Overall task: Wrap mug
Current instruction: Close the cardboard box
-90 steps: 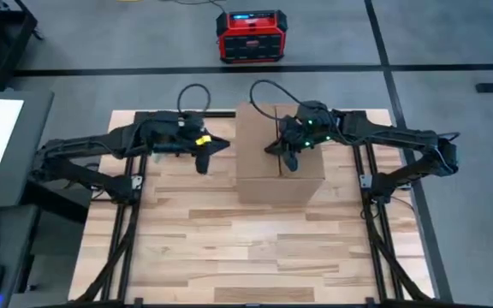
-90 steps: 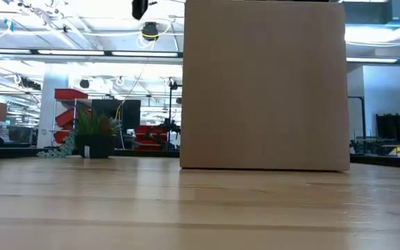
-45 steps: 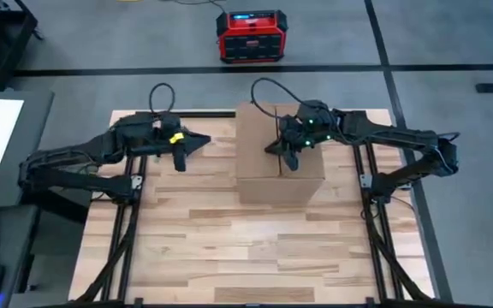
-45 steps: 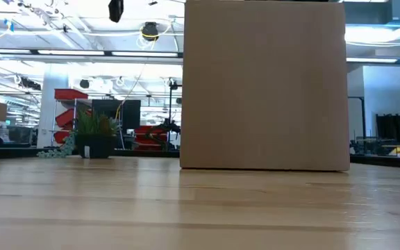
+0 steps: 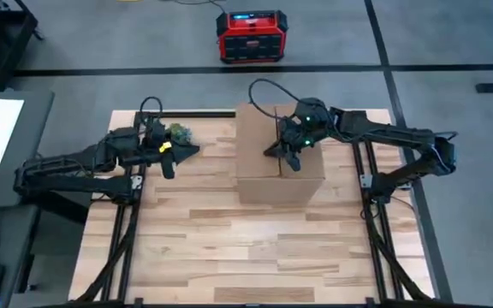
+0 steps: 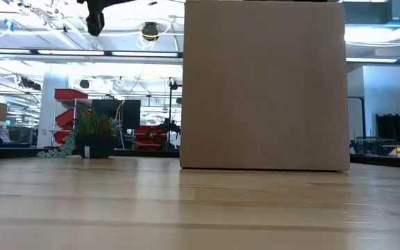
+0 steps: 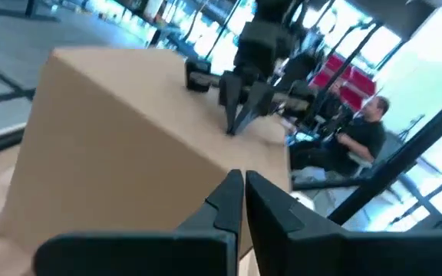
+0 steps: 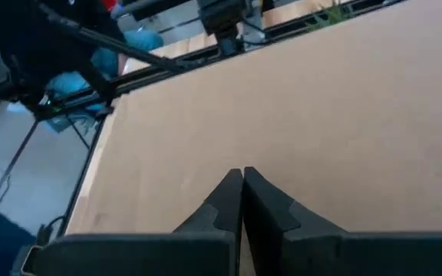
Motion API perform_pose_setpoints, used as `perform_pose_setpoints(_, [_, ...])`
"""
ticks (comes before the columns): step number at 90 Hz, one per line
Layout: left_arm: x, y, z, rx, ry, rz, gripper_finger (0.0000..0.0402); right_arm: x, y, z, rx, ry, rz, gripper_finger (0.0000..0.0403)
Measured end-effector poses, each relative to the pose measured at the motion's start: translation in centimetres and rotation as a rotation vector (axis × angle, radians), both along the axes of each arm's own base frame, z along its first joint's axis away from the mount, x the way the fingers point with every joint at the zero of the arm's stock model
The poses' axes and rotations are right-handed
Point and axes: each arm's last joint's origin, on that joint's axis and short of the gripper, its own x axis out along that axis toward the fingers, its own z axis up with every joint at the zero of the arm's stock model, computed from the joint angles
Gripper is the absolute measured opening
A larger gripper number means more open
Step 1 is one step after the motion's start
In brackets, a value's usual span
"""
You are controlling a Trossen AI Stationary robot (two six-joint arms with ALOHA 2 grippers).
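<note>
A closed brown cardboard box (image 5: pixel 279 154) stands flat on the table's far middle and fills part of the low view (image 6: pixel 264 85). The mug is out of view. My right gripper (image 5: pixel 272 151) is shut over the box's top, and the left wrist view shows it there (image 7: pixel 232 129). My left gripper (image 5: pixel 192 149) hangs shut in the air to the left of the box, above table height (image 6: pixel 94 24), pointing toward the box and holding nothing. My right gripper has its shut fingertips (image 7: pixel 234 123) on the box's top face (image 7: pixel 245 142), just left of that face's middle. The fingers slant down from the table's right. The box rests flat on its bottom on the table.
A small potted plant (image 5: pixel 178 131) stands at the far left of the table, close to my left gripper. A red device (image 5: pixel 249 36) sits on the floor behind the table. Bare wood (image 5: pixel 246 248) lies in front of the box. A person (image 7: pixel 367 134) sits in the room beyond.
My left gripper has drawn back from the box toward the table's left edge, staying shut and high. The plant, which it covered from above, now shows. My right gripper and the box have kept still.
</note>
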Motion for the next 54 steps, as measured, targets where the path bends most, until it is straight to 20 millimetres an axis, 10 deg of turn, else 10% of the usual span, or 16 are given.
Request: perform_pose_setpoints(54, [-8.0,-1.3,-1.3,0.145,0.027,0.008,0.0000,1.9,0.3,-0.7,0.069,-0.050,-0.012,0.0000])
